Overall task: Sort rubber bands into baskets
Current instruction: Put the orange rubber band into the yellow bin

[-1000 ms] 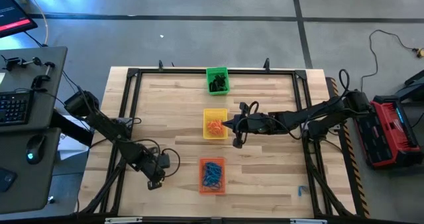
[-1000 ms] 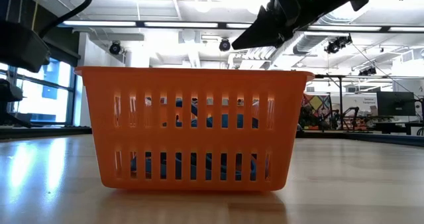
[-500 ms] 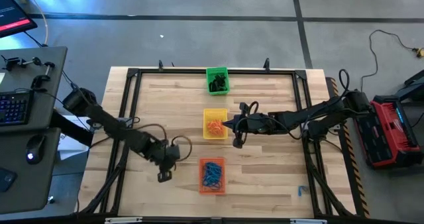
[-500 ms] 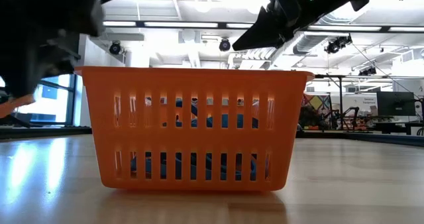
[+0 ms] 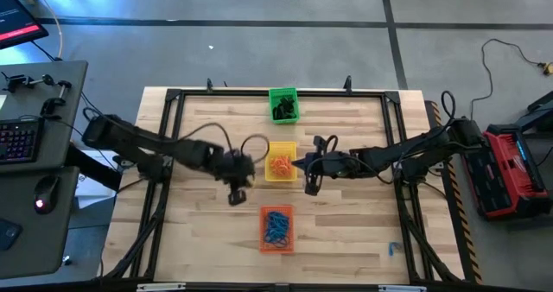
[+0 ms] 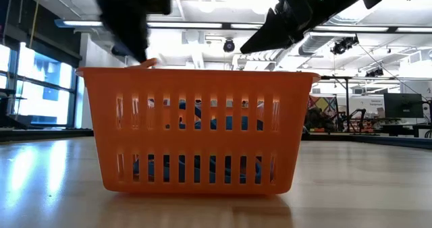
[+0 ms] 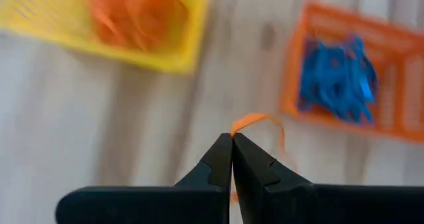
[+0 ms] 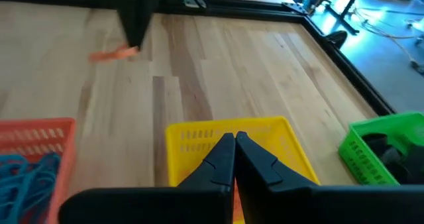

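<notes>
Left claw (image 7: 232,136), pinched shut on an orange band (image 7: 260,122), hangs beside the yellow basket (image 5: 280,161), its goal, between claws. Right claw (image 8: 234,138), shut, empty, waits at the basket's opposite rim.

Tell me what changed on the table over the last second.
The left gripper closed on an orange rubber band and swung from the table's near-left area up toward the yellow basket, now hanging beside it. The right gripper, shut, stayed by the yellow basket's other side. The green basket and orange basket have not moved.
</notes>
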